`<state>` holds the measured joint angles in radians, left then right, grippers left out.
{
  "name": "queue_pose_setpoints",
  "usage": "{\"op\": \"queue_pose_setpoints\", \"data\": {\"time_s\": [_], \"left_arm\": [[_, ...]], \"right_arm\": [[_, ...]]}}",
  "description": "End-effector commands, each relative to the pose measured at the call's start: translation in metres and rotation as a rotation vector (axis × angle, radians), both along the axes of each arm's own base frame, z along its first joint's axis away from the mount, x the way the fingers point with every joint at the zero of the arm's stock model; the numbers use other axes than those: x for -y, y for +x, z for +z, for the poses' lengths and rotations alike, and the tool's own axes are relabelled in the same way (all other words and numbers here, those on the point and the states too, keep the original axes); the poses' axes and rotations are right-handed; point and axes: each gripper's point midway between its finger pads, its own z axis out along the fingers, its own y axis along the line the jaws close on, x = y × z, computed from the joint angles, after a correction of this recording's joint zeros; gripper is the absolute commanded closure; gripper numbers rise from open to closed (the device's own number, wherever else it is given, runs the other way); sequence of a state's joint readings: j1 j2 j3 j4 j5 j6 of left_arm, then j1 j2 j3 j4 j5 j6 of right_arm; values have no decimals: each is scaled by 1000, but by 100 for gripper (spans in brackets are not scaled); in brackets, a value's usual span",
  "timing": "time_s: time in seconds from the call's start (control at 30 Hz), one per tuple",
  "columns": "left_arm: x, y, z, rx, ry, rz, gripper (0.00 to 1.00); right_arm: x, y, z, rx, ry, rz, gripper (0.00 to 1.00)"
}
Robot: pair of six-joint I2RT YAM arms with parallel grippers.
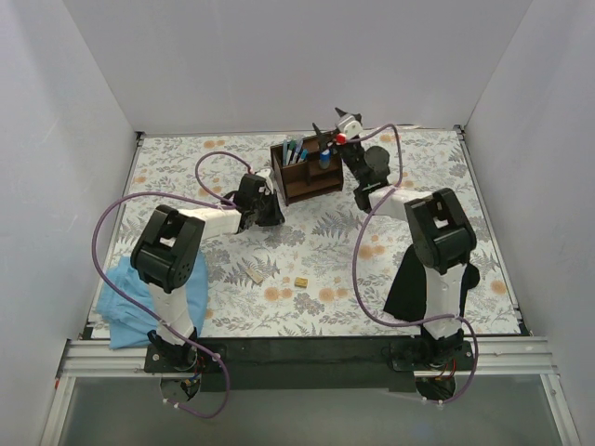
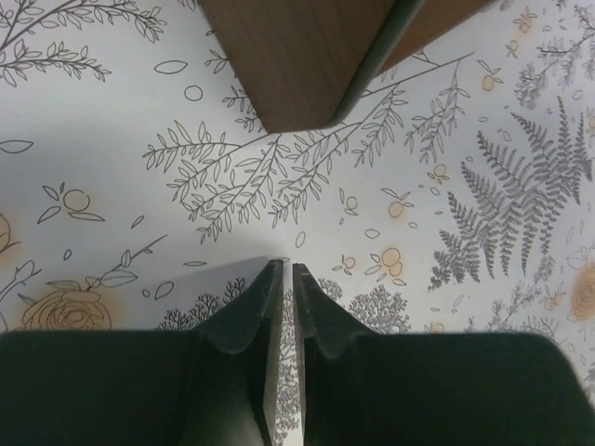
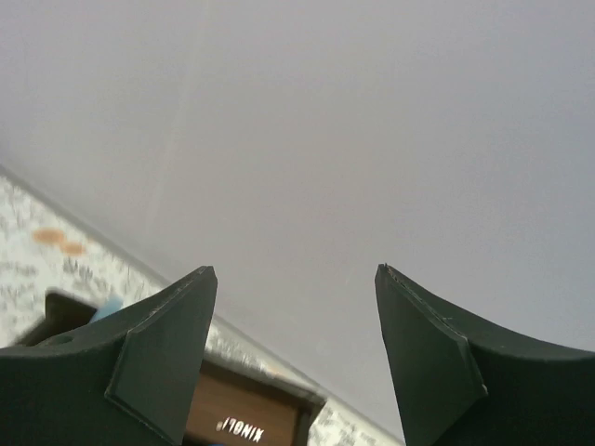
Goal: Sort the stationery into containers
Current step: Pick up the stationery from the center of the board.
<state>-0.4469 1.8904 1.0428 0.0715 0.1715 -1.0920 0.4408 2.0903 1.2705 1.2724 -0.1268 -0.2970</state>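
Nearest the bases: light-blue cloth (image 1: 125, 307) bunched at left, black cloth (image 1: 409, 283) draped at right. Neither is stationery, so leave both.

Further out on the floral table (image 1: 418, 186): flat beige piece (image 1: 253, 276) and tan block (image 1: 301, 281), near each other and well apart from both grippers. Judging both unsorted.

Next out: left gripper (image 2: 286, 269) pinched shut on nothing, low over the table, just short of the organiser (image 1: 307, 172) at its near left corner.
- Risk of shoving or twisting the organiser on any forward reach from there. Back off before turning to the loose pieces.
- Risk of skidding over the thin beige piece, or pushing it along the cover, with shut or shallow fingers. Open up first and come in steep.

Farthest: right gripper (image 3: 296, 269) spread wide and empty, raised over the organiser's far right end, facing the back wall. Pens (image 1: 296, 149) upright in the tall slots just beside it.
- Risk of catching pen tops or the organiser rim on a low swing or drop, knocking sorted items out. Lift clear before heading for the tan block.
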Motion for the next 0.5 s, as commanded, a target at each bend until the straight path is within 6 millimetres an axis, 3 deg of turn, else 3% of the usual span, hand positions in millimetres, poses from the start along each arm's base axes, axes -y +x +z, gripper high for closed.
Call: {"op": "queue_pose_setpoints", "data": {"time_s": [0.0, 0.03, 0.07, 0.1, 0.13, 0.17, 0.3, 0.33, 0.37, 0.43, 0.47], "left_arm": [[0, 2, 55, 77, -37, -7, 87], [0, 2, 68, 106, -46, -11, 84], [-4, -4, 69, 88, -32, -12, 78], [-6, -7, 71, 93, -29, -16, 73], [-6, -9, 87, 131, -33, -28, 69], [-10, -12, 91, 138, -26, -30, 65], [-24, -17, 123, 198, 5, 0, 51], [-26, -15, 135, 223, 10, 4, 49], [-33, -18, 149, 251, 24, 19, 47], [-45, -20, 162, 289, 47, 41, 35], [-52, -24, 162, 298, 92, 22, 33]], "right_arm": [[49, -60, 167, 340, 231, -26, 23], [52, -56, 165, 275, 227, -30, 23], [56, -66, 180, 245, 247, -10, 23], [59, -66, 178, 194, 239, -14, 23], [55, -56, 151, 48, 171, -12, 24], [59, -64, 159, 13, 161, -8, 25], [80, -72, 110, -375, 123, 19, 26], [68, -88, 105, -422, 66, 130, 27], [63, -110, 78, -555, -14, 207, 31], [41, -159, 53, -598, -228, 446, 31], [41, -183, 31, -724, -301, 502, 2]]}}
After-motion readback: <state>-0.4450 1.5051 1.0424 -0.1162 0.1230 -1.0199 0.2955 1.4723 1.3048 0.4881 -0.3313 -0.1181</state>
